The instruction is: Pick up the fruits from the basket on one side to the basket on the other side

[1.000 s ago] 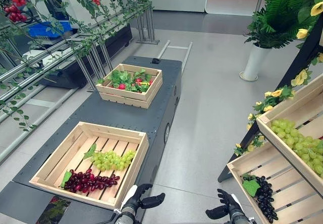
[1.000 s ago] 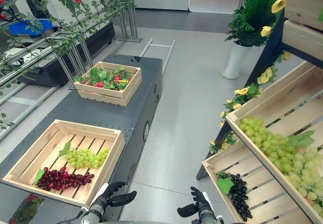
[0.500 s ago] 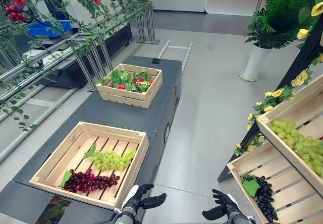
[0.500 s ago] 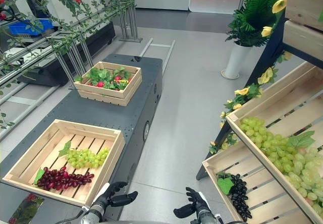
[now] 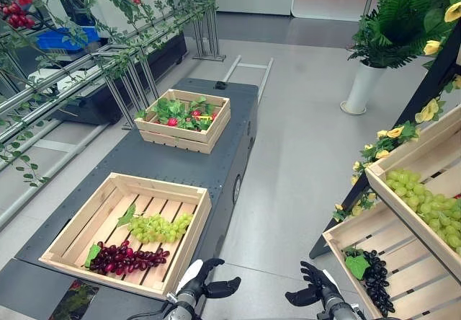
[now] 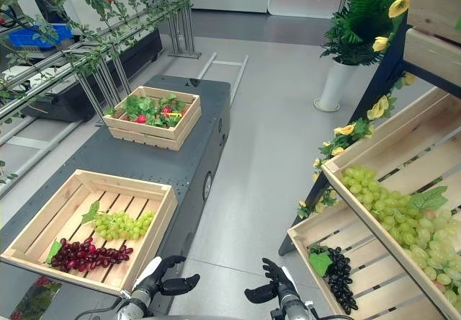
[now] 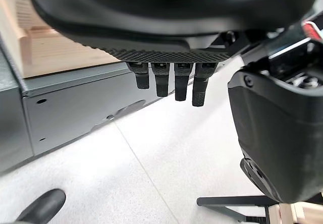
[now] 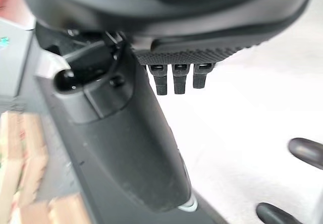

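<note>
**Grapes untouched; right hand edging inward**

Grapes on both sides, none held. Green bunch [image 5: 160,227] and red bunch [image 5: 124,258] lying side by side in the near crate [image 5: 189,235] on the dark cart [image 5: 230,136], to the left. More green grapes [image 6: 392,210] in the upper shelf crate [image 6: 374,150] to the right, black grapes [image 6: 338,279] in the lower shelf crate [image 6: 306,228] beneath. Farther crate [image 5: 186,136] of leaves and red fruit at the cart's far end, well apart from the near one.

Left hand [image 5: 204,285] low in front, just off the near crate's corner, fingers relaxed and spread, thumb out, empty. Right hand [image 5: 314,290] likewise loose and empty, over bare floor between cart and shelf.

Since a second ago: right hand shifted inward, toward the left one, away from the black grapes; left hand barely moved. Fruit unchanged in every crate, though slight scene drift points to some camera motion.

Meaning for the task: nothing transferred, no grasp begun. Probably a settling or turning phase before a reach, but which side serves as source cannot be told from here. Next reach likely needs either hand raised well above a crate rim first.
</note>
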Tool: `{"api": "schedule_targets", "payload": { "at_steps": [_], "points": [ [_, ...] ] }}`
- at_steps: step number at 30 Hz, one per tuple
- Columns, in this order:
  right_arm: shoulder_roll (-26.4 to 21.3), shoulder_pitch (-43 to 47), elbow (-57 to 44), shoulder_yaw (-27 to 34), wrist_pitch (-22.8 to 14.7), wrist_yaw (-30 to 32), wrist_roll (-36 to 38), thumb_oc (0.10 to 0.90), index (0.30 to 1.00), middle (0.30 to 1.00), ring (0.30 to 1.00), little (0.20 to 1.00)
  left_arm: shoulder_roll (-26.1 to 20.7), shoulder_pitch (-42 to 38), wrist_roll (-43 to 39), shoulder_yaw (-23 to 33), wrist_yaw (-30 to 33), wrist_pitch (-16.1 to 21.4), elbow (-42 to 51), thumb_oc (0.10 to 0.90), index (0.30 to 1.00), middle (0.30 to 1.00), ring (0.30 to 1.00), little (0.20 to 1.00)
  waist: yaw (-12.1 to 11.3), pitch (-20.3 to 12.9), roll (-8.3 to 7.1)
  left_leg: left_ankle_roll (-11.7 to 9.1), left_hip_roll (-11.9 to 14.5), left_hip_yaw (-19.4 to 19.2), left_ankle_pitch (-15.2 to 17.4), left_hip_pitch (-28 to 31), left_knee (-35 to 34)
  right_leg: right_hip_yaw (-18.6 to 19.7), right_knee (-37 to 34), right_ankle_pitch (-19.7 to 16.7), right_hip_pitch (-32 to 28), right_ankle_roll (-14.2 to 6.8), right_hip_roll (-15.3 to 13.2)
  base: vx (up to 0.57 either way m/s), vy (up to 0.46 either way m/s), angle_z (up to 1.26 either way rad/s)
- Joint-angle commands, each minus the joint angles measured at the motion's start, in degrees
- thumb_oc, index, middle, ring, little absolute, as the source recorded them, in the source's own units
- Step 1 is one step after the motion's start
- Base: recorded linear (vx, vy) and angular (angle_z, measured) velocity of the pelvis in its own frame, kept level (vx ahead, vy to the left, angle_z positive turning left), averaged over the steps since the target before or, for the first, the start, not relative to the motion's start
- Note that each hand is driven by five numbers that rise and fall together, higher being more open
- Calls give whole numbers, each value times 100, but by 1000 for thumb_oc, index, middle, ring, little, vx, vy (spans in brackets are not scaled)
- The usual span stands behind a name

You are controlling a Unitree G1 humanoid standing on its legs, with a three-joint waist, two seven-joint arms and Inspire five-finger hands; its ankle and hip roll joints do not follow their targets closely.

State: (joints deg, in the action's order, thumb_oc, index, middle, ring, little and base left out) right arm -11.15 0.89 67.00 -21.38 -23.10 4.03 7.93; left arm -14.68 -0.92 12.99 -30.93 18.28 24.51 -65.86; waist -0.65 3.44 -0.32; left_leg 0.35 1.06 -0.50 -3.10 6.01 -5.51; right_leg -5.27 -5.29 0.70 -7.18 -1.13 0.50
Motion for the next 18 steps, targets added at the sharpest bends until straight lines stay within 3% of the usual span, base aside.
{"api": "schedule_targets", "payload": {
  "at_steps": [1,6,9,15,18],
  "points": [
    [-133,654,-587,-168,-844,-104,815,800,900,900,900,900,19,-642,213,-141,447,692,73,800,900,900,900,900,72,146,-25,170,-339,22,775,131,51,-92,299,290,25,-156,-103,0,0,0],
    [-72,627,-1050,-74,-805,-316,1634,800,900,900,900,900,-188,-739,394,-123,984,1129,612,800,900,900,900,900,71,169,29,185,-372,70,765,128,51,-66,278,283,14,-143,-116,0,0,0],
    [-78,538,-1290,2,-677,-419,1843,800,900,900,900,900,-444,-818,1027,19,1698,1366,1307,800,900,900,900,900,47,191,79,190,-399,145,730,77,51,-89,258,268,31,-130,-150,-1,6,1],
    [-194,418,-1541,5,-552,-443,1679,800,900,900,900,900,-1133,-1039,1743,451,2311,1150,2794,800,900,900,900,900,-60,239,171,176,-441,316,649,-11,51,-238,248,258,55,-107,-228,-11,15,5],
    [-260,302,-1609,11,-511,-318,1591,800,900,900,900,900,-1600,-1106,1734,726,2445,1132,3217,800,900,900,900,900,-92,210,204,165,-465,387,634,-21,51,-327,210,258,16,-104,-270,16,30,24]
  ]
}}
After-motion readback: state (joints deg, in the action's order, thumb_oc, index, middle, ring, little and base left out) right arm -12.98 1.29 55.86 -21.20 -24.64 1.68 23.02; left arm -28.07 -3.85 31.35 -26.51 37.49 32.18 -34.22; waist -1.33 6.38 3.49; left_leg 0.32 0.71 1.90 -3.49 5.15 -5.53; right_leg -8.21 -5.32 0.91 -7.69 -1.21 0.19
